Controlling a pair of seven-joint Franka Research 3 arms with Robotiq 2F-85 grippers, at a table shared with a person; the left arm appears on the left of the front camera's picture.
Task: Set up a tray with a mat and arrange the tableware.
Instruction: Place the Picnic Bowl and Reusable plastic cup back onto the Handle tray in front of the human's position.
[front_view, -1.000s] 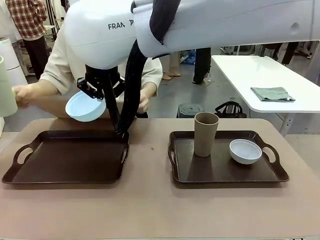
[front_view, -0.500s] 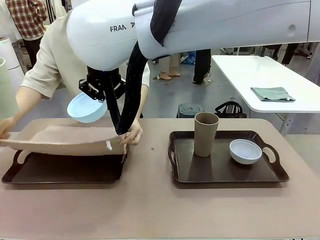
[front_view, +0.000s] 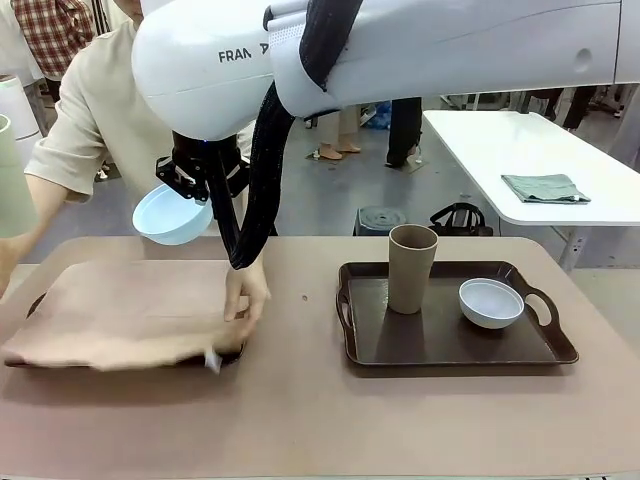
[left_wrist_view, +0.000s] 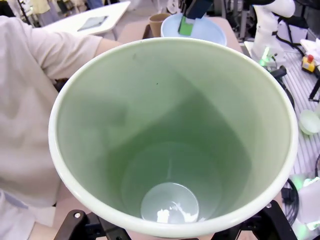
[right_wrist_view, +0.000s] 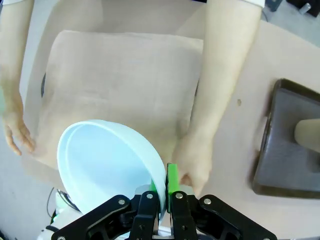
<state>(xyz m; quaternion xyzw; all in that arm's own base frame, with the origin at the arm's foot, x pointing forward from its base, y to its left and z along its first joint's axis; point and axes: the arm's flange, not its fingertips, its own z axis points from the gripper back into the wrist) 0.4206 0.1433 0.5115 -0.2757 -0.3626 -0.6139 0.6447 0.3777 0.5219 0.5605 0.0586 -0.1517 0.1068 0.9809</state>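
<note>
Spanning the lower half of the front view, the brown table (front_view: 300, 420) carries two dark trays. The white right arm (front_view: 450, 50) crosses the top of that view from 2 o'clock towards 10 o'clock. A person (front_view: 100, 110) in a pale top leans in from 10 o'clock at the far side.

The tan mat (front_view: 120, 310) lies at 8 o'clock over the left tray (front_view: 232, 354), of which just a dark edge shows at the mat's near corner. One of the person's hands (front_view: 245, 290) presses the mat's 3 o'clock edge; the other hand (right_wrist_view: 17, 132) rests at its opposite edge, seen in the right wrist view.

The right tray (front_view: 440, 345) sits at 4 o'clock, with the tan-brown cup (front_view: 412, 268) upright at 11 o'clock in it and the white bowl (front_view: 491, 302) just beside the cup, at 3 o'clock of it.

The pale green cup (left_wrist_view: 170, 135) is raised off the table at 9 o'clock of the front view, its open mouth facing the left wrist camera. The left gripper (left_wrist_view: 172, 227) grasps it, black finger parts showing at 7 and 5 o'clock under the rim.

The light blue bowl (front_view: 172, 213) hangs tilted above the mat's far edge, well clear of it. The right gripper (right_wrist_view: 163, 192) is clenched on the bowl's rim, green pads on both sides of the wall.
</note>
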